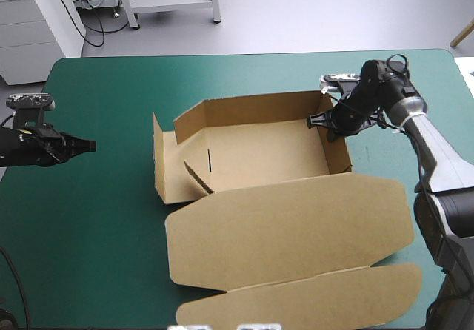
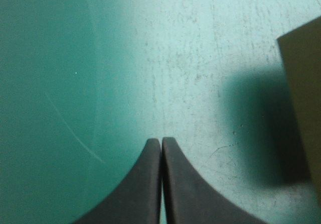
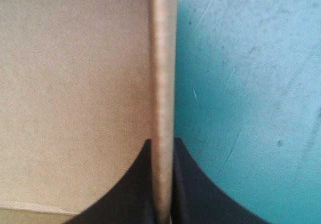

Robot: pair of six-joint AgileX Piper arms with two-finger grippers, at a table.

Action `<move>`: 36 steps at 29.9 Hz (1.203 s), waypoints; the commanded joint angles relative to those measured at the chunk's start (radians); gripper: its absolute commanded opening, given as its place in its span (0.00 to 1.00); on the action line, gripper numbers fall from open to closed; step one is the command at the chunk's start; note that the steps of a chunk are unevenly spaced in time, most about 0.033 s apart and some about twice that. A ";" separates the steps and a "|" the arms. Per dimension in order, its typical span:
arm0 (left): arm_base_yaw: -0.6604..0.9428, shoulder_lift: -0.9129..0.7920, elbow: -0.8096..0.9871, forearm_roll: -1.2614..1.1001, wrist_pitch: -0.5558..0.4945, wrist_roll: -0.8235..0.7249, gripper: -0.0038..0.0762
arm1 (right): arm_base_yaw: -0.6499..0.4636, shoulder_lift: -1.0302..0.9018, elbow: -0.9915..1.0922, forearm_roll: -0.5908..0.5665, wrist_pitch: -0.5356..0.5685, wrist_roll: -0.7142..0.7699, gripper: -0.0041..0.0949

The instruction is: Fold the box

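The brown box (image 1: 259, 160) is being supported by the teal-green cover (image 1: 104, 219) near the table's middle, with its far and right walls raised and its lid (image 1: 296, 226) lying flat toward the near edge. Its right wall (image 3: 161, 58) is being pinched between the black fingers of the right gripper (image 1: 331, 123), which are all but closed on the board. The left gripper (image 1: 90, 146) is being held over bare cover well to the box's left, its fingers pressed together.
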 commanded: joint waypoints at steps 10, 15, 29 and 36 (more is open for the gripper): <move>0.000 -0.023 -0.033 -0.041 -0.036 0.002 0.04 | -0.184 -0.351 -0.053 0.092 -0.007 -0.027 0.02; 0.000 -0.023 -0.033 -0.053 -0.033 0.002 0.04 | -0.212 -0.417 -0.053 0.092 -0.007 -0.034 0.02; 0.000 -0.023 -0.033 -0.182 -0.032 0.080 0.58 | -0.212 -0.433 -0.051 0.110 -0.007 -0.065 0.02; 0.000 -0.023 -0.033 -0.351 -0.032 0.073 0.85 | -0.212 -0.433 -0.051 0.152 -0.007 -0.083 0.02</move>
